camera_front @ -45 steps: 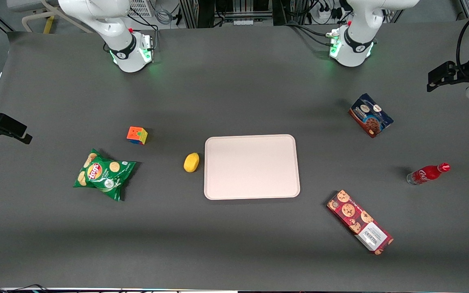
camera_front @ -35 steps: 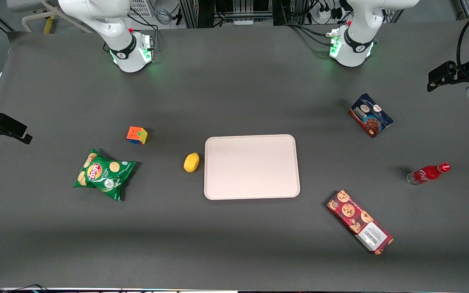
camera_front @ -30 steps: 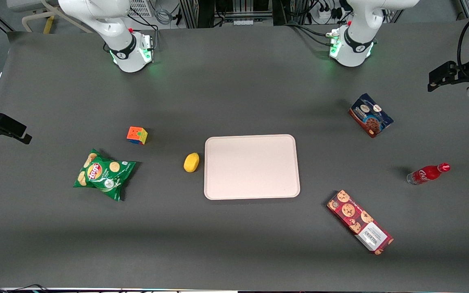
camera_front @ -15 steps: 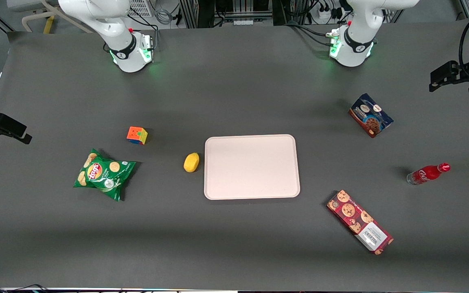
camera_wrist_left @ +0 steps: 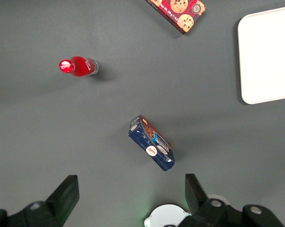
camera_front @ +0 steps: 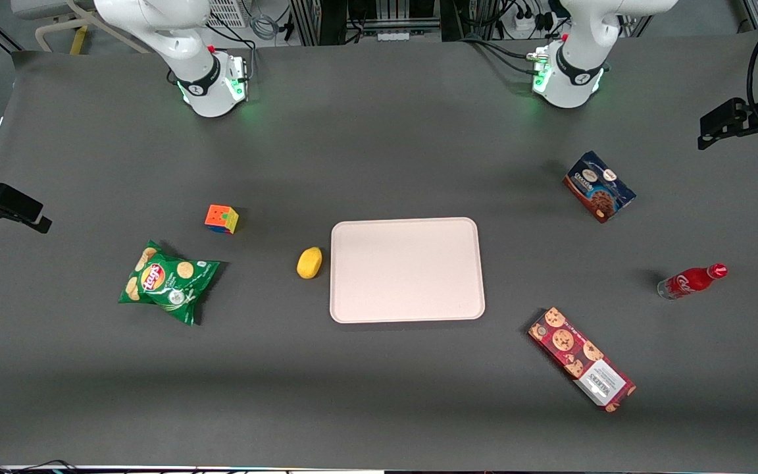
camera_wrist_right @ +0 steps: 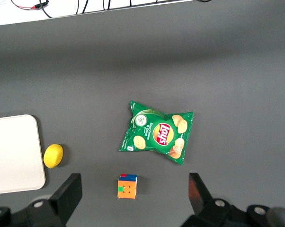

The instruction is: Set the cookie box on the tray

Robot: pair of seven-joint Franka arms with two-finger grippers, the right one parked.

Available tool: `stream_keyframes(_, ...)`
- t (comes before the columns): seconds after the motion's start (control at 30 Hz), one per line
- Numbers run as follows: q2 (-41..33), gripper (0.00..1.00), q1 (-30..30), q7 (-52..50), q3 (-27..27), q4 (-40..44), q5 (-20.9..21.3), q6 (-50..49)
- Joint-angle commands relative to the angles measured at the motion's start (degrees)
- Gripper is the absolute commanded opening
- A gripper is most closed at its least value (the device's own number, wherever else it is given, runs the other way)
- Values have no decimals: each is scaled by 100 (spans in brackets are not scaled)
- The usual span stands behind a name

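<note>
Red bottle (camera_front: 691, 282) lies near cookie box (camera_front: 599, 186); gripper (camera_wrist_left: 130, 198) jaws apart off to the side.

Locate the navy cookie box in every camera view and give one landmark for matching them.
Front view: the cookie box lies on the table toward the working arm's end, farther from the camera than the red bottle.
Left wrist view: cookie box lies ahead of the open end effector, beyond the fingers.
Right wrist view: not in it.
Shared landmark: the tray.

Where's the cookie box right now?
The cookie box lies on the table toward the working arm's end, apart from the tray, farther from the front camera than the soda bottle; the open tool hovers to the box's right, farther back.
</note>
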Motion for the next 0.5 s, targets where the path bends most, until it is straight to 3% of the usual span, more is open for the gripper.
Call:
stream_keyframes(0.0, 69, 100, 139, -66, -79, 310, 34, -162)
stream_keyframes(0.17, 182, 100, 333, -145, -132, 1029, 34, -784)
stream_keyframes(0.3, 341, 100, 333, -820, -132, 1707, 78, -1751)
stream_keyframes(0.47, 315, 100, 359, -1848, -132, 1612, 122, -2552)
